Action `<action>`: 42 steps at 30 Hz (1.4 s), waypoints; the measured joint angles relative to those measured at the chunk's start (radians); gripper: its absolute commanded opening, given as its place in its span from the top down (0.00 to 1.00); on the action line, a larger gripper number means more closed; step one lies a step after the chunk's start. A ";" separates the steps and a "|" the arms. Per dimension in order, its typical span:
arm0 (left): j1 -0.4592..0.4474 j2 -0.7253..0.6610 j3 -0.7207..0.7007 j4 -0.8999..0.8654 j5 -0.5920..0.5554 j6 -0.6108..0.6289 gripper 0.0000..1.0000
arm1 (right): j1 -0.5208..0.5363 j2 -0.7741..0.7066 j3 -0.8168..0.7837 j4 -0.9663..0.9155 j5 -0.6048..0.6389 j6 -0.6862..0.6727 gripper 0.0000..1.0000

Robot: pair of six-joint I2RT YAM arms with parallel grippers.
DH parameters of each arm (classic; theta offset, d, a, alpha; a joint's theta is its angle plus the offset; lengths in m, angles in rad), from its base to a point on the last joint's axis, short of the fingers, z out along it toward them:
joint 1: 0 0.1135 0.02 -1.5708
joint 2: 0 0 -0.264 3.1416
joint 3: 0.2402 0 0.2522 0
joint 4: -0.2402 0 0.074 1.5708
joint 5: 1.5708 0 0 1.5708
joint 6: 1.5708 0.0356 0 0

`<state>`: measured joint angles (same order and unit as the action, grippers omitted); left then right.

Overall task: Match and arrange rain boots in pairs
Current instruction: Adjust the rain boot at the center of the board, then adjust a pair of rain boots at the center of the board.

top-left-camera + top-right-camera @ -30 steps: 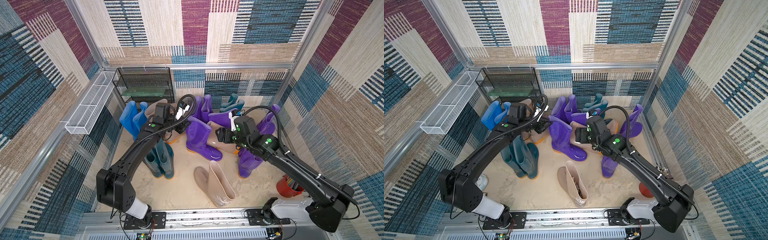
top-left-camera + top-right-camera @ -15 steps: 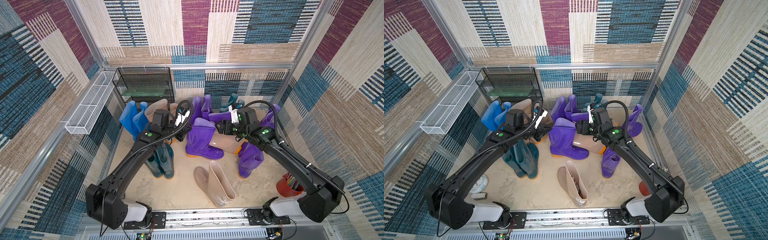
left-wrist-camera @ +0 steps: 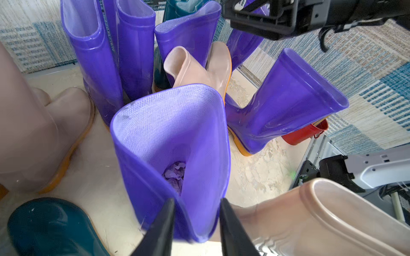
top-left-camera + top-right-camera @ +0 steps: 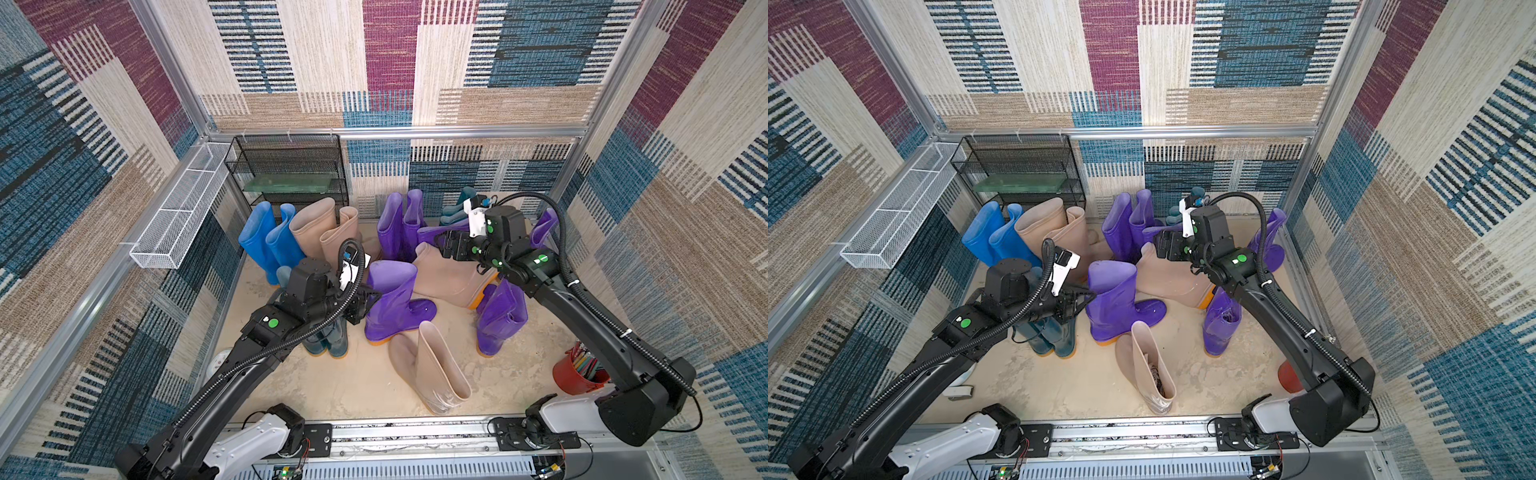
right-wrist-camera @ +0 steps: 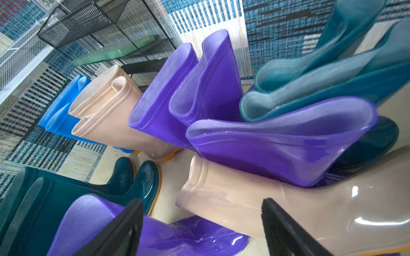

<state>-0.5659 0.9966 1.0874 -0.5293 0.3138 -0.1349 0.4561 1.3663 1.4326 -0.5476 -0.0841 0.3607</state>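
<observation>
Rain boots, glossy rubber, orange-yellow soles where visible, on the pale floor (image 4: 357, 390). Back row, upright: blue pair (image 4: 270, 237), tall beige pair (image 4: 322, 226), tall purple pair (image 4: 401, 220). Centre: mid-height purple boot (image 4: 392, 297), upright. The left gripper (image 3: 196, 201) has its fingers parted either side of the cuff edge; whether they touch it cannot be told. Beside it is a beige boot on its side (image 4: 451, 274), with the right gripper (image 5: 202, 200) spread wide above it. Near the front: single beige boot (image 4: 436, 370). Only the left wrist view shows the crumpled stuffing (image 3: 175, 175) inside the mid-height purple boot. The right wrist view shows the back teal boots (image 5: 321, 73), mostly hidden behind the right arm in both top views. The dark teal pair (image 4: 330, 338) is largely covered by the left arm.
</observation>
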 measured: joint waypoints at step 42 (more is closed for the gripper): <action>0.082 0.259 0.185 0.064 -0.430 0.025 0.22 | -0.334 0.697 0.673 -0.161 -0.056 0.112 0.72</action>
<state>-0.4839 1.2560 1.2724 -0.4656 -0.1165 -0.1101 0.1223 2.0636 2.1059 -0.7090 -0.1398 0.4725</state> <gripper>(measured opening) 0.780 0.599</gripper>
